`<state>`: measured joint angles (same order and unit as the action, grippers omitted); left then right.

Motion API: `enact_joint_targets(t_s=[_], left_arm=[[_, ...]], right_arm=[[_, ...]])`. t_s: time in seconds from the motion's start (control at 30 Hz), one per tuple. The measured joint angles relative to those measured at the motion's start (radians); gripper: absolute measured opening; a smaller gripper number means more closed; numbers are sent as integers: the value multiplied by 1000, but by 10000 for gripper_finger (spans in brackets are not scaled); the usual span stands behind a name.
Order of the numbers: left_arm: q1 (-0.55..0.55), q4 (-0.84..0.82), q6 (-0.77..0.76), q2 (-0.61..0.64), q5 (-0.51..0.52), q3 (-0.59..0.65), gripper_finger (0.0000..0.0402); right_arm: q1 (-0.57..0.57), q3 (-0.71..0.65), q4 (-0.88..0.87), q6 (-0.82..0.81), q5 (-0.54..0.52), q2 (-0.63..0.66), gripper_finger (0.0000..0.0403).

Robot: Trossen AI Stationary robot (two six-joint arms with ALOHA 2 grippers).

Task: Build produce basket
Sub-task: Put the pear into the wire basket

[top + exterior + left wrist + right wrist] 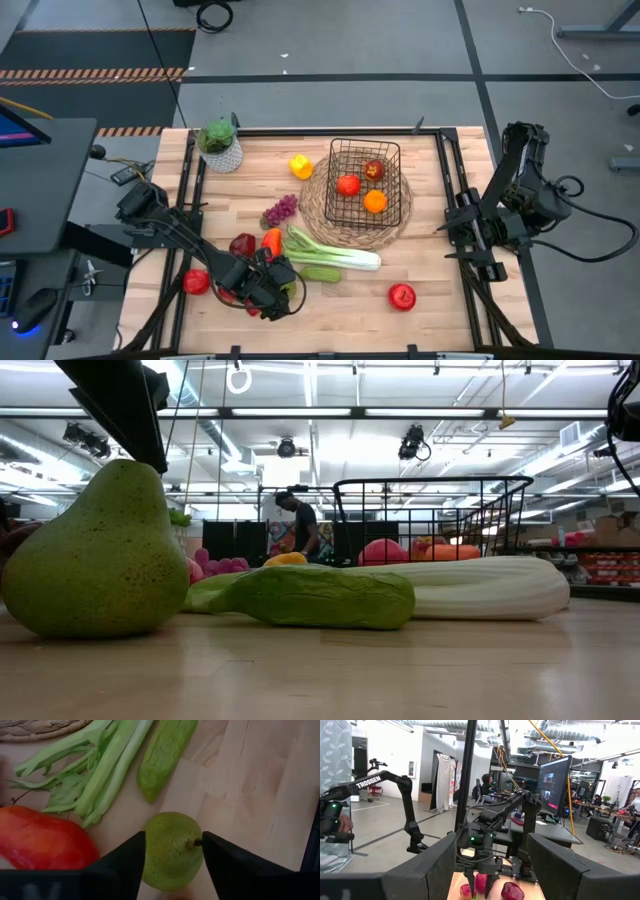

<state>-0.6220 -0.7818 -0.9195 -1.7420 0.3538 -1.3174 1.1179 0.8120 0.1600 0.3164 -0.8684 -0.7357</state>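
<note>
Left hand (268, 292) sat low near the front edge of the surface (440, 320), left of centre, fingers (122, 865) straddling a green pear (171, 849). In the left wrist view the two pads flanked the pear closely, one by the stem side, but contact on both sides couldn't be confirmed, so grip state: cannot tell. The pear stood upright on the wood in the low view (95, 555).

Crowded zone around that hand: a red apple (196, 282) just to its left near the frame rail, a dark red pepper (243, 245) and an orange-red pepper (271, 240) just behind it, purple grapes (280, 210) further back. A green cucumber (320, 273) lay just right of the hand, with the leek (335, 252) beside it, the leek's leafy end towards the peppers. A potted plant (220, 143) stood at the back left corner. A yellow pepper (300, 166) sat alone, left of the mat.

Centre: the black wire basket (336, 180) stood on a round woven mat (318, 215), holding a dark red apple (374, 170), a red fruit (348, 185) and an orange (375, 201). The mat's front edge touched the leek.

Front right: one red apple (402, 296) lay alone with bare wood all round it.

Right hand (490, 262) was parked high over the right rail, fingers (427, 870) spread wide and holding nothing.
</note>
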Motion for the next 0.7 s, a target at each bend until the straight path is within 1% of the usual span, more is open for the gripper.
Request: enact_joint_targets(t_s=[0.7], left_arm=[[0,-1,-1,0,0,0,35]], right_arm=[[0,0,0,0,0,0,247]])
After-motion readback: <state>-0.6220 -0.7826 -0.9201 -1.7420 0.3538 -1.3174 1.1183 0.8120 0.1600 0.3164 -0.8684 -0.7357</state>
